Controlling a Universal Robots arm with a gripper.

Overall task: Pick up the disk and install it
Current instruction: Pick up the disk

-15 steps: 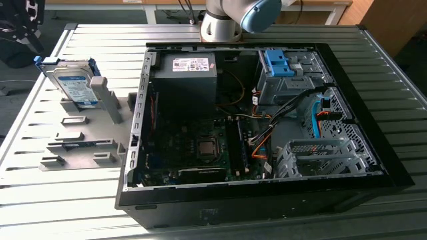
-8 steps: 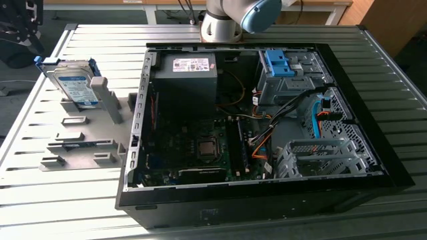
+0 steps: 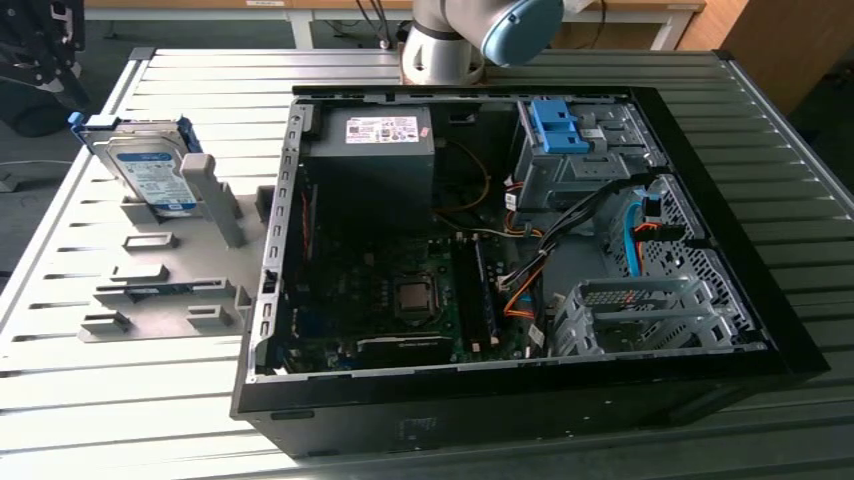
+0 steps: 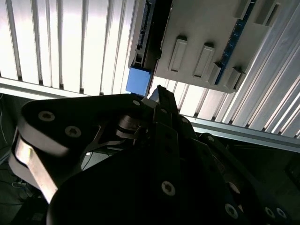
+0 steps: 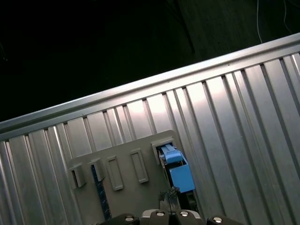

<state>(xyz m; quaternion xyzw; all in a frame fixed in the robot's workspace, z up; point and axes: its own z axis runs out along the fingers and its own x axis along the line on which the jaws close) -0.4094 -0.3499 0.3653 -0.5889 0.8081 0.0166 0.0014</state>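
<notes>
We see the disk (image 3: 144, 165) standing on edge in its grey rack (image 3: 174, 265), easy to grasp; our pincer (image 5: 171, 197) hangs over it, and we cannot tell how far open it is.

the work surface is a metal table (image 3: 174, 420) with a ribbed, slatted top in pale grey. strong light falls across it, and the slats toward the exterior view's lower left glare almost white. behind the table stands a wooden desk (image 3: 200, 4) on white legs, and a wooden cabinet (image 3: 794, 45) sits at the exterior view's upper right. the floor (image 3: 24, 225) beside the table is grey. in the first wrist view the ground beyond the table's edge rail (image 5: 140, 89) lies in deep shadow, with a thin pale cable (image 5: 258, 23) running over it.
</notes>
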